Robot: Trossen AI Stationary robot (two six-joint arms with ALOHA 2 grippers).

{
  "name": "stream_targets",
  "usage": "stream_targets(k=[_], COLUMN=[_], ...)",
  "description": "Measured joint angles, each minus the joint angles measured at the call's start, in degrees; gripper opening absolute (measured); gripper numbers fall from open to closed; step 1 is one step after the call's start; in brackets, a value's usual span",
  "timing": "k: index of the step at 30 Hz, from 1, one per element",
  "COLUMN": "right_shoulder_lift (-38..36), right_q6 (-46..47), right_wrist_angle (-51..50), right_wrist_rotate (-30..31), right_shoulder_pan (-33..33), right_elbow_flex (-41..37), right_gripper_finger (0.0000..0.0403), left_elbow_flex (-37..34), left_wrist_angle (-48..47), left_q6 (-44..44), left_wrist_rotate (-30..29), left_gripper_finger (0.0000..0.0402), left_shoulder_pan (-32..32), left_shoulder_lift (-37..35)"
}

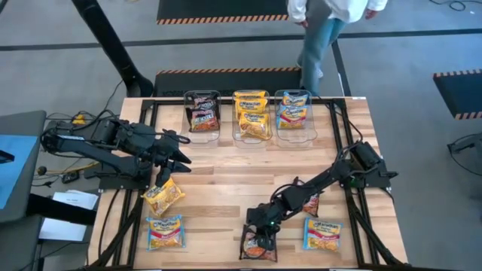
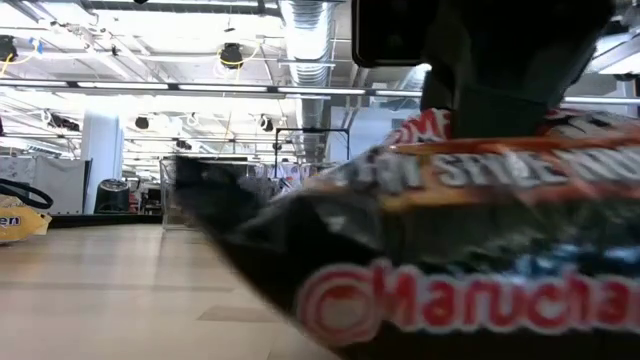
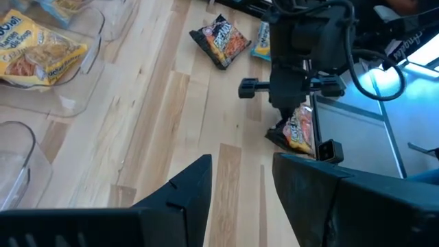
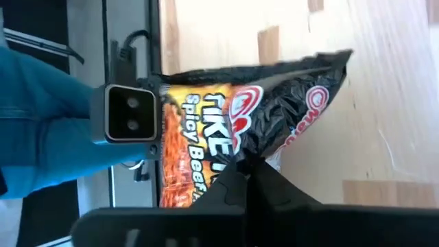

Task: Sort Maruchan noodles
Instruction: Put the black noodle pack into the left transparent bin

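— Where the right pincer (image 1: 260,226) reaches the bench's (image 1: 226,188) near edge, what does it grip?
— A dark red-black packet (image 4: 240,130), closed on one edge, tilted, printed face up, its far end resting on the wood.
— Long axis?
— Nearly square; cannot tell.
— The left pincer (image 3: 240,182)?
— Open, hovering beside the yellow packet (image 1: 163,196). The low view shows the dark packet cut off.

The dark packet (image 2: 450,250) reads "Maruchan" in red across its front. In the right wrist view, the same dark packet (image 4: 240,130) shows "Spicy Beef".
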Motion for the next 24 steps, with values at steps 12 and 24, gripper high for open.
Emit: stream_targets(k=[12, 24], right_shoulder_lift=[0.02, 0.04], right_q6=[-7.26, -16.85], right_wrist_angle=[-12.72, -23.19], right_wrist_rotate=[0.08, 0.41], right_shoulder_pan=[-2.75, -8.31], right_elbow_flex=[7.42, 16.19], right_gripper_finger=[0.0005, 0.0003], left_elbow_flex=[0.00, 0.00], left_wrist_angle=[-0.34, -0.77], left_q6=[-5.59, -4.69], left_wrist_rotate=[-2.12, -2.21], left_gripper_finger=[0.0141, 0.0159], left_shoulder_pan=[0.00, -0.02], left_shoulder_lift=[0.00, 0.00])
